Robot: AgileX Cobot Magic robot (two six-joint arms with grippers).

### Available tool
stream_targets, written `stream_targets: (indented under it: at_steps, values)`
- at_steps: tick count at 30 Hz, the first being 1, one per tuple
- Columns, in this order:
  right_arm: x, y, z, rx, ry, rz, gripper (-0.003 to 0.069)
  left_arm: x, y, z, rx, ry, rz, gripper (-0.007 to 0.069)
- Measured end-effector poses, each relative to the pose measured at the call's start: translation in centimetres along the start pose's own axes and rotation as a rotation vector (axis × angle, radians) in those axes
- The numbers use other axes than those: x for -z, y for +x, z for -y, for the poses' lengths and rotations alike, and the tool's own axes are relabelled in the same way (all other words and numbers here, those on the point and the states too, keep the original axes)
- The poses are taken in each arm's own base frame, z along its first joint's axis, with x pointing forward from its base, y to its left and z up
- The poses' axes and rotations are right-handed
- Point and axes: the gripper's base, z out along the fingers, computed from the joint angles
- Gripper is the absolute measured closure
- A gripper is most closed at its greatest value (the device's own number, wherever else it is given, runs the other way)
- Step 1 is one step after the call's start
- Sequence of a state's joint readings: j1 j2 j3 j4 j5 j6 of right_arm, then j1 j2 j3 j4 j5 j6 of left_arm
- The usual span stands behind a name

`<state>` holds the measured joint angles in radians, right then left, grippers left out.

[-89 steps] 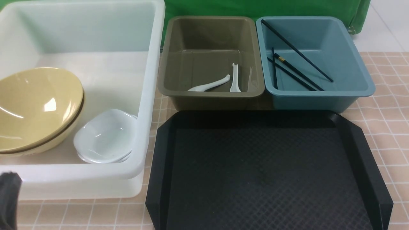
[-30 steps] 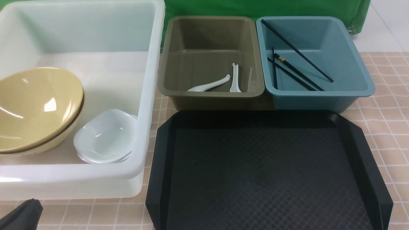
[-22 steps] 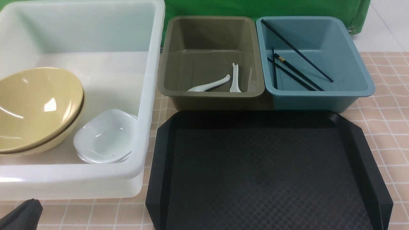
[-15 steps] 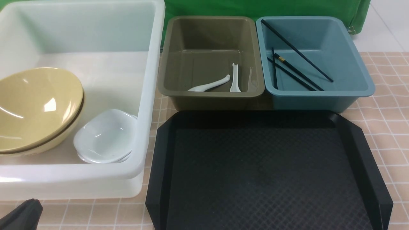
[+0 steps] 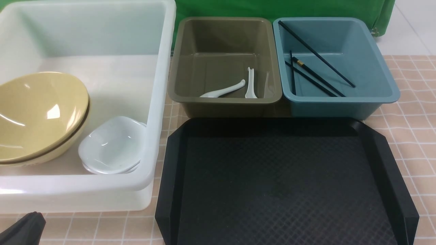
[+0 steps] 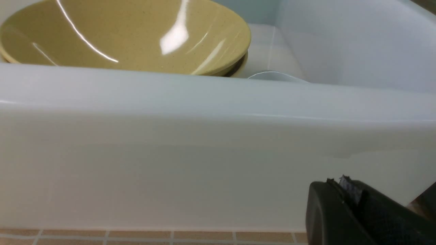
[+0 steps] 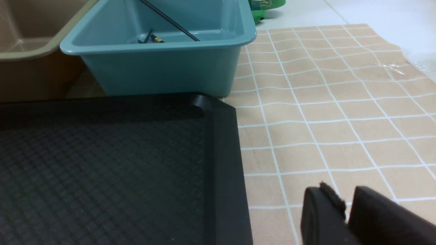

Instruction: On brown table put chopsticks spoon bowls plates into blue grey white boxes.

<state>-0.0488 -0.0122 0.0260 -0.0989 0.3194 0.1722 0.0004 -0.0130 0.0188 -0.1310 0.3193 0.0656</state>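
The white box (image 5: 160,102) at the left holds stacked yellow bowls (image 5: 37,115) and stacked white bowls (image 5: 112,146). The grey box (image 5: 224,100) holds white spoons (image 5: 223,91). The blue box (image 5: 340,98) holds several black chopsticks (image 5: 316,54). My left gripper (image 5: 25,226) is shut and empty, low at the front left, in front of the white box's near wall (image 6: 204,153); it also shows in the left wrist view (image 6: 344,185). My right gripper (image 7: 344,195) is part open and empty over the tablecloth, to the right of the black tray; it is out of the front view.
An empty black tray (image 5: 286,183) lies in front of the grey and blue boxes. A tan checked cloth (image 5: 415,112) covers the table. A green backdrop (image 5: 279,8) hangs behind the boxes. The cloth's edge and a white floor (image 7: 391,20) lie at the far right.
Since 3 s ago my left gripper dropped from beside the white box's front wall to the bottom left corner. It has been still for the last second.
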Motion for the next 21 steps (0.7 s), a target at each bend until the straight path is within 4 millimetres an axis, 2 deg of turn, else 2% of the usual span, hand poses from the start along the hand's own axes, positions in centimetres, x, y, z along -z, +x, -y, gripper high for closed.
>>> stream_targets:
  at_steps: [21]
  values:
    - [0.00, 0.00, 0.00, 0.000, 0.000, 0.000, 0.0466, 0.00, 0.00, 0.00, 0.002, 0.000, 0.000, 0.0635]
